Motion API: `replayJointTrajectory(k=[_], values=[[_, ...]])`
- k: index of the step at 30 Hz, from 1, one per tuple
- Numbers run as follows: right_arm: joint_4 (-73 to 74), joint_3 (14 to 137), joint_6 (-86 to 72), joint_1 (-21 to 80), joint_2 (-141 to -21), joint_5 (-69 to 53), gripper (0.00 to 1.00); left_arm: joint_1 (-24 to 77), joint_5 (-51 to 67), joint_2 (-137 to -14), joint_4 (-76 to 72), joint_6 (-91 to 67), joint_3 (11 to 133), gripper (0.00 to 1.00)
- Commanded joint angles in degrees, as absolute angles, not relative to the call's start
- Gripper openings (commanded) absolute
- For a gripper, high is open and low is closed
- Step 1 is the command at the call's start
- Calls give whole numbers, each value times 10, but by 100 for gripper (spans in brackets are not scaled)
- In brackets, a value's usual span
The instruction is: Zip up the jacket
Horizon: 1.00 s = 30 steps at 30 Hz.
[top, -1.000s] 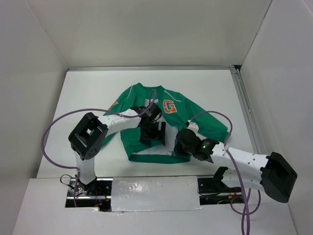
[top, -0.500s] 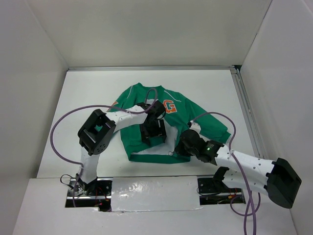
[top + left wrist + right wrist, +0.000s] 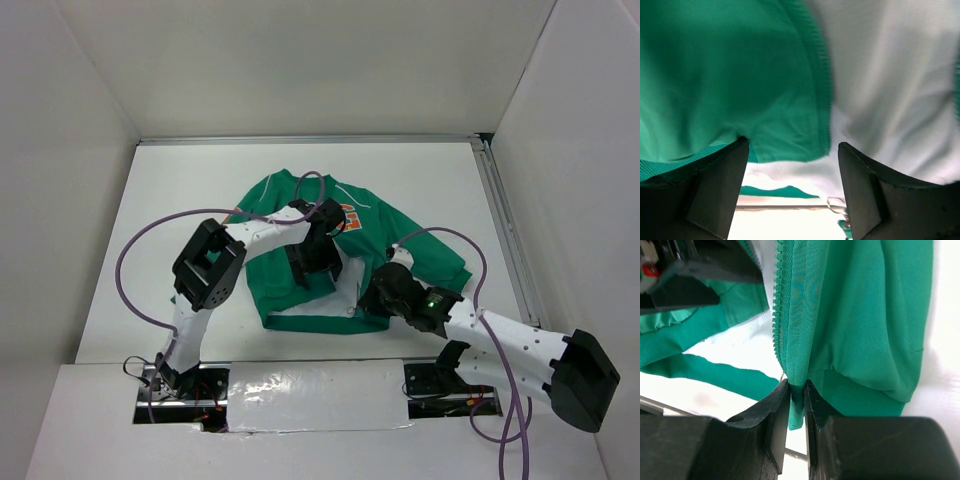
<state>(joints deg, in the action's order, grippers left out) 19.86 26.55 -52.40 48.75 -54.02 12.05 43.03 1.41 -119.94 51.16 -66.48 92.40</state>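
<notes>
The green jacket [image 3: 290, 205] lies on the white table, collar away from me, its front open with white lining [image 3: 310, 320] showing at the hem. Its orange patch [image 3: 357, 214] is partly covered by my left arm. My left gripper [image 3: 312, 268] hovers open over the jacket's middle; its wrist view shows the green front edge [image 3: 790, 90] and white lining [image 3: 890, 75] between spread fingers [image 3: 720, 185]. My right gripper [image 3: 372, 298] is shut on the jacket's lower right front edge beside the zipper teeth [image 3: 777, 315]; the pinched hem [image 3: 796, 405] sits between the pads.
White walls enclose the table on three sides. A metal rail [image 3: 505, 230] runs along the right edge. Purple cables [image 3: 135, 270] loop from both arms. The near table edge [image 3: 785, 206] shows below the hem.
My left arm has turned its gripper and moved it slightly away from me over the jacket's middle. My right gripper has stayed in place, still holding the hem.
</notes>
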Motion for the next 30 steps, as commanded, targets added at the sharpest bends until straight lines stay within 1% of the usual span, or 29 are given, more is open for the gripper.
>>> replayJointTrajectory(k=[1,5,8,10,12,13,15,16,18,21,23,26,30], values=[[196,266,-506,475,-530,123,24,432,6,-1211,536,-684,910,84],[195,264,-504,463,-526,120,24,432,4,-1211,536,-689,900,70],[194,260,-502,456,-525,113,24,432,4,-1230,540,-686,914,69],[192,259,-500,456,-523,113,24,434,4,-1241,550,-682,928,66],[192,258,-497,454,-522,110,24,435,3,-1249,543,-678,929,67],[192,259,-495,454,-523,109,24,435,3,-1249,541,-679,928,71],[192,259,-495,452,-526,108,24,435,10,-1244,534,-673,926,74],[194,259,-496,453,-527,108,24,435,11,-1240,527,-673,924,79],[192,259,-494,453,-531,106,24,435,17,-1224,518,-674,913,83],[195,261,-494,452,-529,109,24,436,15,-1209,498,-671,909,83],[194,261,-491,450,-526,109,24,435,4,-1223,516,-678,933,83],[197,261,-490,449,-521,111,24,436,4,-1257,547,-682,961,81],[202,261,-487,443,-519,110,24,434,4,-1276,534,-683,947,78]])
